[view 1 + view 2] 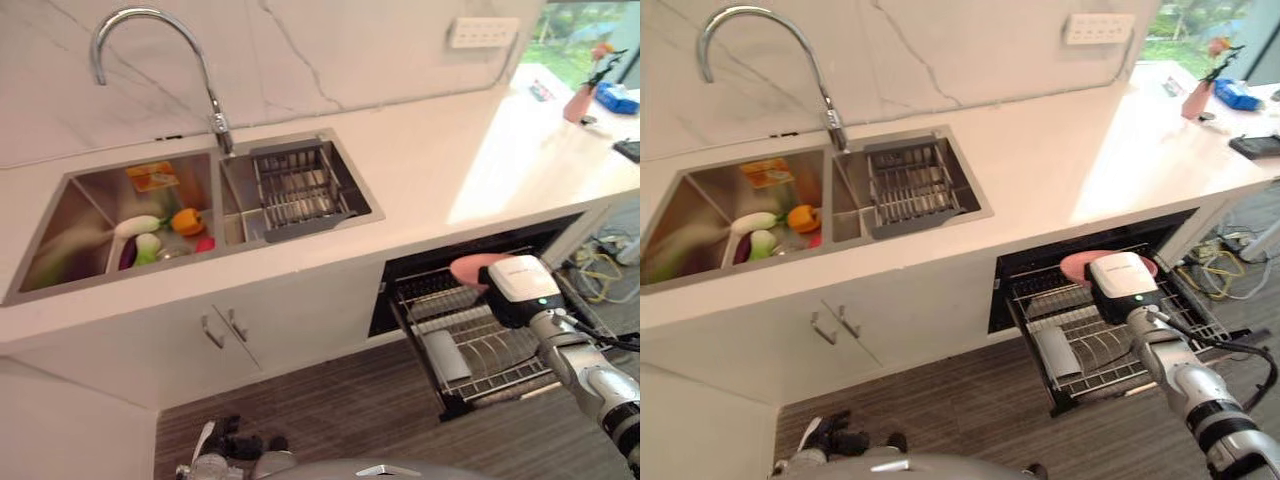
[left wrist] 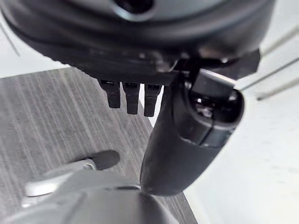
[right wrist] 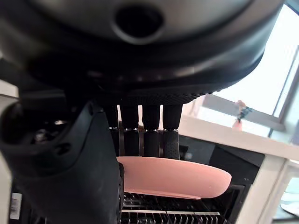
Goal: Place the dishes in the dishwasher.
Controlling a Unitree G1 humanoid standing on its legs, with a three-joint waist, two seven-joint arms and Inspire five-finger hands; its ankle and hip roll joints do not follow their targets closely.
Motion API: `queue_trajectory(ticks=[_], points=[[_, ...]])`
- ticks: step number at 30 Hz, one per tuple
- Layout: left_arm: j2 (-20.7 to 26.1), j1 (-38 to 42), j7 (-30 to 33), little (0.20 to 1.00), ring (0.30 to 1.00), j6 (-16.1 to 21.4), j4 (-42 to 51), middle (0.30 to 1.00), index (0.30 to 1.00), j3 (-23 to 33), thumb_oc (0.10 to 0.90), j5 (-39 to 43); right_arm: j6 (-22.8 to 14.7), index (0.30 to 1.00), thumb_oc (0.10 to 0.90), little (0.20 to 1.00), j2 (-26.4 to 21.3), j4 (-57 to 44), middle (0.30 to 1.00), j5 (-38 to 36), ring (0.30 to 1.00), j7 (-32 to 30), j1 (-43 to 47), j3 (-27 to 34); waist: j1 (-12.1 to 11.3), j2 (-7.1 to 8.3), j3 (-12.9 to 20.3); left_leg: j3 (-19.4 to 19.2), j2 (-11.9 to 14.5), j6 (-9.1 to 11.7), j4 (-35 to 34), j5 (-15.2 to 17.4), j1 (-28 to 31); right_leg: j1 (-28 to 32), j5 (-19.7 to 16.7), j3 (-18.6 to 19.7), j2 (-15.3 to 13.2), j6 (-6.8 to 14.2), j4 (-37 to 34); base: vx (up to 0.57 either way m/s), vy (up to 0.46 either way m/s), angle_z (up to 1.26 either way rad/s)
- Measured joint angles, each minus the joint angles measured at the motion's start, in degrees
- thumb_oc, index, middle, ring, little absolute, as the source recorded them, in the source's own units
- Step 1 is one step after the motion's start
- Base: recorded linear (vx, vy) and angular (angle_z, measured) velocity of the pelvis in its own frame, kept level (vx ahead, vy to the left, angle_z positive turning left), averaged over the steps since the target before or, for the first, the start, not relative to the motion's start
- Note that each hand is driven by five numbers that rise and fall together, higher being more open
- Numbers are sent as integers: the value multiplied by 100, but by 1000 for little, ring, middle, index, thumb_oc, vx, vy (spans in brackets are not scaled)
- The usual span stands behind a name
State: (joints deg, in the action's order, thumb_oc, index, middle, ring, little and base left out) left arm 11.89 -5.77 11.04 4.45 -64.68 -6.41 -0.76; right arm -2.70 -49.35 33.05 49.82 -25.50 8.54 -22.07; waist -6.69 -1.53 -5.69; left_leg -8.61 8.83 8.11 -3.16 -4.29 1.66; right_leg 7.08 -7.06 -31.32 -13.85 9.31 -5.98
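— Where is the pink plate (image 3: 182, 179) at this moment?

— In the right robot hand (image 3: 140, 130), over the pulled-out dishwasher rack (image 1: 1095, 350). The fingers (image 3: 152, 135) lie in a row across the plate's top and the thumb (image 3: 70, 158) comes up beside its rim, so the plate is pinched between them, roughly level, with its far edge sticking out past the fingertips.

— And the rack itself?

— It juts out below the front edge of the desk (image 1: 430, 170), toward the desk's right end. A white cylindrical piece (image 1: 447, 355) lies near the rack's front left corner, and wire tines fill the space to its right.

— What about the left robot hand (image 2: 135, 98)?

— It hangs low over the dark wood floor (image 2: 51, 116), fingers nearly fully open, thumb beside them, grasping nothing.

— Anything else on the desk?

— A double sink (image 1: 60, 275) at the left end, under a curved tap (image 1: 150, 40). Toy vegetables (image 1: 160, 235) sit in the left basin; a wire drain basket (image 1: 298, 185) sits in the right one.
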Motion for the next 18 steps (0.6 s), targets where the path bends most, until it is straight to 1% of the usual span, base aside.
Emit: queue_trajectory(ticks=[1,2,3,5,6,7,8,9,10,11,12,15,16,17,18], points=[[0,-45,9,900,900,-3,-60,900,900,16,800,-1,30,300,400,300,-1,177,300,-82,300,-8,146,-18,3,-75,-65,2,-20,-14,-11,-16,-27,-31,-6,1,-21,9,0,-57,42,6],[-10,-75,21,900,900,-53,-133,900,900,13,800,0,128,300,400,300,-13,351,300,-112,300,-8,288,-26,58,-112,-136,7,-43,-24,27,-24,-96,-105,-63,-8,-44,-12,18,-4,31,12],[-10,-161,18,900,900,-169,-290,900,900,49,800,2,257,300,400,300,-24,367,300,-180,300,34,317,-49,36,-302,-198,58,-71,-37,20,-36,-162,-113,-68,-25,-65,-16,22,-27,66,8],[-51,-470,22,900,900,-170,-279,900,900,2,800,4,329,300,400,300,-64,329,300,-259,300,3,510,-65,53,-499,-363,4,-112,-56,-71,-84,-246,-281,-59,38,-109,36,-2,-43,63,-5],[-93,-523,15,900,900,-190,-299,900,900,-34,800,2,312,300,400,300,-66,737,300,-264,300,-106,856,-278,109,-567,-512,-1,-136,-79,-55,-101,-280,-319,-132,36,-134,4,23,-106,120,5],[-105,-533,16,900,900,-259,-329,900,900,-127,800,2,349,300,400,300,-48,1213,300,-266,300,-76,1063,-498,42,-724,-573,47,-175,-89,-55,-122,-301,-313,-150,-3,-160,0,27,-102,147,14],[-117,-587,14,900,900,-238,-251,900,900,-140,800,3,401,300,400,300,-30,1404,300,-278,300,-11,1082,-542,-80,-824,-615,55,-197,-90,-53,-122,-315,-324,-150,-13,-189,2,26,-78,117,13],[-117,-647,18,900,900,-215,-144,900,900,-277,800,12,389,300,400,300,-7,1652,300,-277,300,-34,1249,-696,-94,-899,-668,31,-230,-101,-51,-124,-347,-361,-161,-14,-233,18,27,26,77,9],[-134,-668,-23,900,900,-188,-93,900,900,-456,800,11,377,300,400,300,30,1889,300,-277,300,-36,1390,-840,-98,-1017,-706,49,-291,-146,-98,-156,-399,-409,-185,-27,-280,45,27,39,71,9],[-150,-666,-33,900,900,-185,-62,900,900,-424,800,18,382,300,400,300,71,1895,300,-276,300,-12,1366,-843,-108,-1082,-734,59,-332,-158,-119,-164,-390,-404,-193,-38,-316,54,27,63,82,10],[-159,-692,-32,900,900,-167,-15,900,900,-412,800,21,391,300,400,300,142,1893,300,-275,300,-2,1354,-840,-91,-1115,-740,59,-362,-167,-145,-171,-379,-403,-197,-41,-343,62,27,57,47,4],[-160,-642,-50,900,900,-69,182,900,900,-393,800,24,383,300,400,300,316,1709,300,-272,300,-11,1296,-778,-18,-1144,-792,60,-430,-175,-196,-174,-270,-307,-199,-46,-406,83,25,43,27,2],[-159,-597,-52,900,900,-29,304,900,900,-388,800,24,394,422,482,422,369,1672,422,-271,422,-8,1281,-746,-8,-1145,-793,72,-434,-176,-197,-173,-233,-262,-186,-56,-411,99,25,40,21,4],[-159,-597,-52,900,900,-29,304,900,900,-388,800,24,394,422,482,422,369,1672,422,-271,422,-8,1281,-746,-8,-1145,-793,72,-434,-176,-197,-173,-233,-262,-186,-56,-411,99,25,17,-7,6],[-170,-567,-84,900,900,16,470,900,900,-409,800,24,416,900,800,900,469,1606,900,-275,900,-11,1220,-588,11,-1118,-812,89,-434,-176,-198,-172,-188,-204,-175,-82,-411,112,25,28,-26,6]])
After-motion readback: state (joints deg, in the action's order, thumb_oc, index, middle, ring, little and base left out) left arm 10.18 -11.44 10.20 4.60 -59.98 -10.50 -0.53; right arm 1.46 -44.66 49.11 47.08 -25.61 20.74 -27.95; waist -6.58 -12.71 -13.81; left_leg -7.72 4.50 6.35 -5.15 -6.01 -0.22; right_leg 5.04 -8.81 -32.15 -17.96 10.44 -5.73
